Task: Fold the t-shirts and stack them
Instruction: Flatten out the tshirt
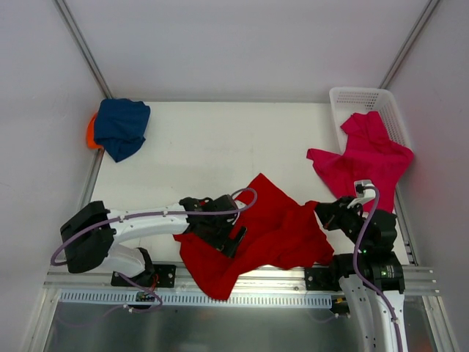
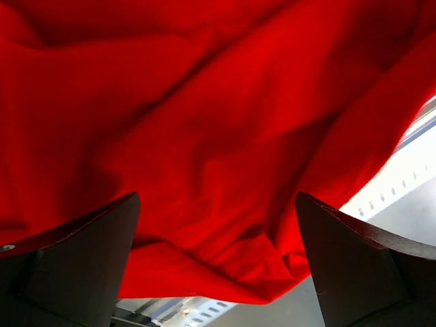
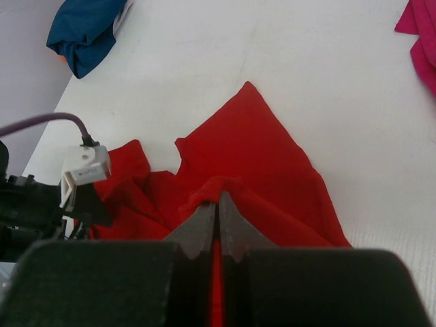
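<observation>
— How do the two claws stand?

— The left claw [image 2: 214,204] is spread wide. Its two fingers [image 2: 88,259] are well apart with nothing pinched between them, and the red t-shirt [image 1: 275,224] fills the view just past their tips. The right claw [image 3: 219,199] is closed tight on a raised fold of that same shirt.

— And where does the red one lie?

— Crumpled on the table [image 1: 220,139], between the two claws, with one corner hanging over the near edge.

— How many shirts in all?

— Four, one of each colour. The magenta t-shirt [image 1: 363,158] is beyond the red one to its right, near but apart, spilling out of the one white basket [image 1: 350,97]. The navy t-shirt [image 1: 121,128] is bunched up well apart from the red one, beyond it to the left. The orange t-shirt [image 1: 90,134] is farther left again, only a sliver showing beside the navy.

— Any folded?

— The red, magenta and navy ones are all rumpled. I cannot tell about the orange one.
</observation>
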Robot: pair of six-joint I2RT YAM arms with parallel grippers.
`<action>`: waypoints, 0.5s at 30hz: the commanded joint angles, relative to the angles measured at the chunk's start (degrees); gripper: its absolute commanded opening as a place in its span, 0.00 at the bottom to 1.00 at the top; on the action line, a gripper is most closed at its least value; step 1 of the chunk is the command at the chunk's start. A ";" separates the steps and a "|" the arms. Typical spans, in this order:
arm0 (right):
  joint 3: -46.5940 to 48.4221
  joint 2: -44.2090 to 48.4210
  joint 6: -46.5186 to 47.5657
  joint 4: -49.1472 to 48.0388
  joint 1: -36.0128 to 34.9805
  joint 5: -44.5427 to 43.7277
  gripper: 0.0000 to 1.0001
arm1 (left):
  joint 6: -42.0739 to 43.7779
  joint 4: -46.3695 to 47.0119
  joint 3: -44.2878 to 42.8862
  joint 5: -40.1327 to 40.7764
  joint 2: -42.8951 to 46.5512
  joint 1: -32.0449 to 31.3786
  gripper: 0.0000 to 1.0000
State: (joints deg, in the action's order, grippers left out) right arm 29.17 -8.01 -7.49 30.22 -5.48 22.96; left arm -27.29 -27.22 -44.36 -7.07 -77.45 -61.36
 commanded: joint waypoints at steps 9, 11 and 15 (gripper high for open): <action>-0.69 0.19 -0.42 -3.59 0.20 1.91 0.01 | -13.75 -0.81 7.35 5.84 7.56 -10.17 0.99; -0.69 0.28 -0.42 -3.67 0.20 1.91 0.00 | -16.03 -2.13 9.10 6.54 8.63 -11.58 0.99; -0.69 0.28 -0.34 -3.50 0.20 2.18 0.00 | -20.60 -2.92 12.19 8.82 8.11 -14.21 0.99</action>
State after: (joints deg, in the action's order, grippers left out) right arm 28.27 -8.01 -7.49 29.15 -5.50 23.46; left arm -41.76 -27.55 -34.52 -1.78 -69.30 -73.67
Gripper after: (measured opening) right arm 0.012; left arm 0.990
